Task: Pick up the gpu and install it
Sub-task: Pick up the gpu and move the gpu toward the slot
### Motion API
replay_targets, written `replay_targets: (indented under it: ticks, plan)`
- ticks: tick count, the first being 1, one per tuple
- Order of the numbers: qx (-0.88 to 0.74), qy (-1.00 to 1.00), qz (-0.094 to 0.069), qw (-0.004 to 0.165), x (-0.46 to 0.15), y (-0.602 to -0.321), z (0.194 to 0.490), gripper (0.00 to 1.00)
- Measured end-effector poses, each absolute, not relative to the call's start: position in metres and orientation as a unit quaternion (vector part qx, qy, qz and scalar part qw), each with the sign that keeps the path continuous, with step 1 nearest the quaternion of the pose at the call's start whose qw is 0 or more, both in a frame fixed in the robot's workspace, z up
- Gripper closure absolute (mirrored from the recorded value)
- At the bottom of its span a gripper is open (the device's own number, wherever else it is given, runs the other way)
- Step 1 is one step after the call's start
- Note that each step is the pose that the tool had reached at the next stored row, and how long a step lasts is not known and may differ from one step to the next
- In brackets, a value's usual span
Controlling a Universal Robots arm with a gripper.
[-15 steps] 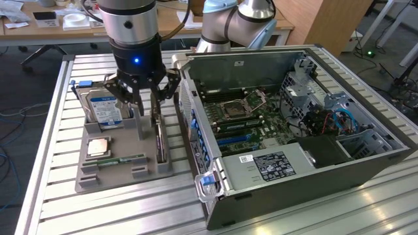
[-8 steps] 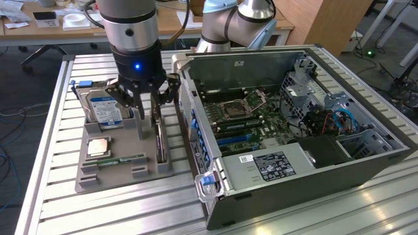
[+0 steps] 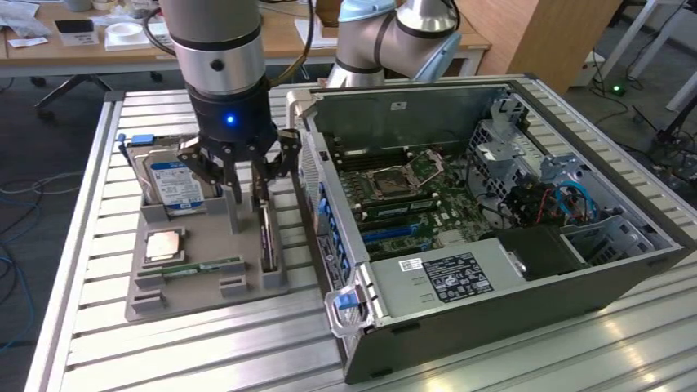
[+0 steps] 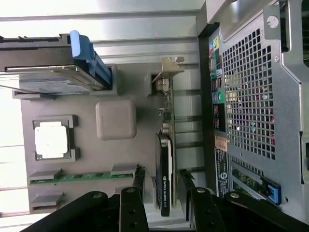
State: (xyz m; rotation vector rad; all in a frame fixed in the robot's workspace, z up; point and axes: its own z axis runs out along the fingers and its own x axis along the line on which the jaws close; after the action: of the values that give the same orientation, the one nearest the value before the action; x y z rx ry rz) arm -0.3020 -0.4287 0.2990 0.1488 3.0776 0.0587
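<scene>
The gpu [image 3: 268, 237], a thin dark card, stands on its edge in a slot of the grey holder [image 3: 207, 286], next to the open computer case [image 3: 436, 302]. My gripper [image 3: 248, 189] hangs straight above the card. In the wrist view the gpu [image 4: 165, 159] shows its black face and metal bracket. The gripper [image 4: 162, 186] is open, with one finger on each side of the card. A gap shows between each finger and the card.
On the same holder [image 4: 116, 159] sit a hard drive [image 3: 176, 184] with a blue-white label, a square processor [image 3: 163, 243] and a green memory stick [image 3: 201, 268]. The case's motherboard [image 3: 403, 200] lies exposed. The case wall [image 4: 251, 96] stands close beside the card.
</scene>
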Motion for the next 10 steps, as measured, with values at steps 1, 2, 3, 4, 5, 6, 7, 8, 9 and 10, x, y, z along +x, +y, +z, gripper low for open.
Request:
replay_targets:
  ticks: [1,2,3,4,5,6,7,8,9,10]
  plan:
    - [0.049,0.998,0.019,0.030,-0.3020,-0.4287,0.2978,0.58]
    - [0.049,0.998,0.019,0.030,-0.3020,-0.4287,0.2966,0.58]
    - [0.049,0.998,0.019,0.030,-0.3020,-0.4287,0.2954,0.58]
    - [0.050,0.998,0.019,0.030,-0.3020,-0.4287,0.2941,0.58]
    - [0.051,0.998,0.019,0.030,-0.3020,-0.4287,0.2932,0.58]
    - [0.051,0.998,0.019,0.030,-0.3020,-0.4287,0.2929,0.58]
    - [0.051,0.998,0.019,0.030,-0.3020,-0.4287,0.2929,0.58]
    - [0.051,0.998,0.019,0.030,-0.3020,-0.4287,0.2930,0.58]
    - [0.051,0.998,0.019,0.030,-0.3020,-0.4287,0.2929,0.58]
    - [0.051,0.998,0.019,0.030,-0.3020,-0.4287,0.2929,0.58]
